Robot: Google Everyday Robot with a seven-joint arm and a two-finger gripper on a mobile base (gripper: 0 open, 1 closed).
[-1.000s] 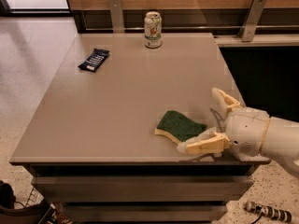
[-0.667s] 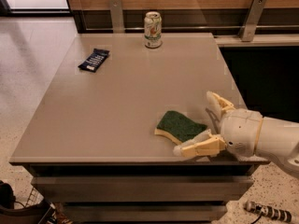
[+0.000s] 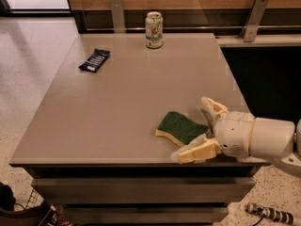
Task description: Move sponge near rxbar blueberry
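The sponge (image 3: 181, 127) lies flat, green side up, close to the front edge of the table (image 3: 117, 107), toward the front right corner. I judge the move hardly begun: the sponge rests on the tabletop, not lifted, and the blue bar (image 3: 95, 60) sits well apart from it, near the far left corner. My gripper (image 3: 194, 130) reaches in from the right over the front right corner. Its fingers are spread, one behind the sponge's right end and one in front of it, and I cannot tell whether either touches the foam. What is left, as I see it, is closing on the sponge, lifting it, carrying it diagonally across the top and setting it down just beside the bar. The only container is the drink can (image 3: 154, 29), upright at the middle of the far edge, apart from both sponge and bar. What it holds, if anything, I cannot see.
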